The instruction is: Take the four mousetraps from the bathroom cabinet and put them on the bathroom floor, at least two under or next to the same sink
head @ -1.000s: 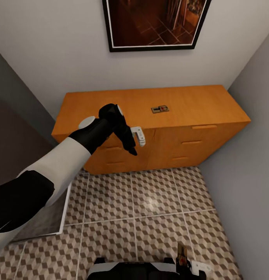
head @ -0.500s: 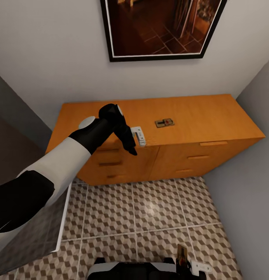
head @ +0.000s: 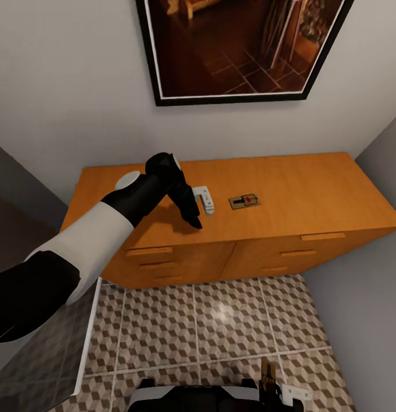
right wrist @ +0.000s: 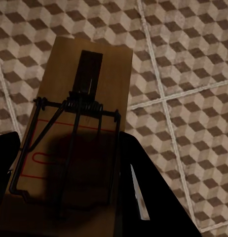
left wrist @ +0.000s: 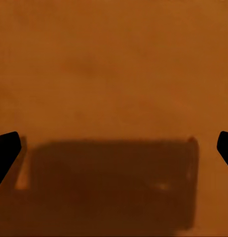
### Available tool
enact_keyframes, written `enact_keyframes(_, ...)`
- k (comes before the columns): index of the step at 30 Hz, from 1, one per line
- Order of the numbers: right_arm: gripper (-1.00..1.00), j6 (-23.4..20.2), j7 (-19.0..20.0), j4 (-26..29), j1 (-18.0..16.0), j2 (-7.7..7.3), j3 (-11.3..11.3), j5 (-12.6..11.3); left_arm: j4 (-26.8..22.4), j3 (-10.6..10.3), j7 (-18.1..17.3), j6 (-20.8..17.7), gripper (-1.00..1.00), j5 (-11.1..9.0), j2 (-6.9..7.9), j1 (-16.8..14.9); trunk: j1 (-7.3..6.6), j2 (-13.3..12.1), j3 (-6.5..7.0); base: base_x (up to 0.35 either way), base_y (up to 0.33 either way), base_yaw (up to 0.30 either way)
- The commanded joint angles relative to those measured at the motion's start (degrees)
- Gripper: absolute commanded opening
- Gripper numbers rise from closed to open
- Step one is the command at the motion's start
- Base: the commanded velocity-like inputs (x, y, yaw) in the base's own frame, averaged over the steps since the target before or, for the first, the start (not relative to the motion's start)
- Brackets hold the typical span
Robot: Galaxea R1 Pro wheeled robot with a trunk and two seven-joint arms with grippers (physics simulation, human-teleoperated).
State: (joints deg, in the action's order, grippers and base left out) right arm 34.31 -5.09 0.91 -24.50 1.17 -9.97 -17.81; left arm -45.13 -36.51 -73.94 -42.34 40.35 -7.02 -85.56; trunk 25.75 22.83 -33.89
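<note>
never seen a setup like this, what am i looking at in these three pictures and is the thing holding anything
This is a simulated two-armed robot on wheels. The big picture comes from a camera on its head, looking down over its arms. The other two come from cameras near each arm's pincer.

In the head view, the left arm reaches over an orange-brown wooden cabinet, and its left pincer hangs just above the top. One mousetrap lies flat on that top, a little to the pincer's right and untouched. The left wrist view looks straight down at the bare wood, with the two dark fingertips wide apart, so that pincer is open and empty.

The right pincer is shut on a second mousetrap, a tan board with a wire frame, held low by the robot's base over the cube-patterned floor.
</note>
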Motion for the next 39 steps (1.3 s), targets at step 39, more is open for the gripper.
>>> enact_keyframes(39, -1.00, 0.14, -0.39, -0.03, -0.03, 0.00, -0.49, -0.21, -0.05, 0.03, -0.46, -0.55, 1.00, 0.34, -0.24, -0.04, 0.04, 0.09, -0.07, 0.074, -0.006, 0.000)
